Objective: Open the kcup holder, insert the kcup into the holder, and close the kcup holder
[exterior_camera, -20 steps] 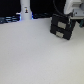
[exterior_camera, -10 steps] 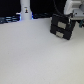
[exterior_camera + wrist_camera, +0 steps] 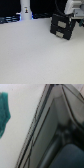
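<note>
**Arm over the holder, far right of the table**

While the arm sits low at the far right of the exterior view, the holder (image 3: 62, 26) stands just under and in front of it, a black box with two rectangular front panels stacked one above the other, tilted a little so its face turns toward the near left. Both panels look flush; no drawer visibly pulled out, though the picture is soft. White arm parts (image 3: 71, 8) rise directly behind and above the box, overlapping its top edge.

Gripper: not made out in either view. Fingers not visible; cannot tell how far apart they stand or whether anything is held.

Wrist view: very close and blurred. A pale grey, angled frame with dark edges, likely the holder (image 3: 57, 131), fills most of the picture. Pale table (image 3: 22, 139) beside it. A teal patch (image 3: 5, 111) at the picture's edge, unidentified.

Kcup: not seen in either view.

Far left in the exterior view: a white post (image 3: 25, 11) upright by the table's far edge, well apart from the holder. Table (image 3: 35, 57) pale and broad.
</note>
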Controlling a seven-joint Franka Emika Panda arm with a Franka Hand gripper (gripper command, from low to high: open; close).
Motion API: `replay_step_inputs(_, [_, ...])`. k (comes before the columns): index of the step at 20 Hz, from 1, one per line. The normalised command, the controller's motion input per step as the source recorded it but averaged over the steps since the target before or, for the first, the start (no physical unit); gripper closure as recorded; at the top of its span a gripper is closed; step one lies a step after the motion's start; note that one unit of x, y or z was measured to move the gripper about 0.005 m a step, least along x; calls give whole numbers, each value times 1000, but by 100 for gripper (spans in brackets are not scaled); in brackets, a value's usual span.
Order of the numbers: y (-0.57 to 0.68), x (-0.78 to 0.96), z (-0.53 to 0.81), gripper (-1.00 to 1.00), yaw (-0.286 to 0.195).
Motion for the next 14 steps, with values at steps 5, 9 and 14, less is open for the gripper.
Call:
replay_step_inputs(5, [4, -27, -23, -100, -21])
replay_step_inputs(9, [22, -13, 6, -100, -34])
replay_step_inputs(14, [-30, -1, -113, -100, -48])
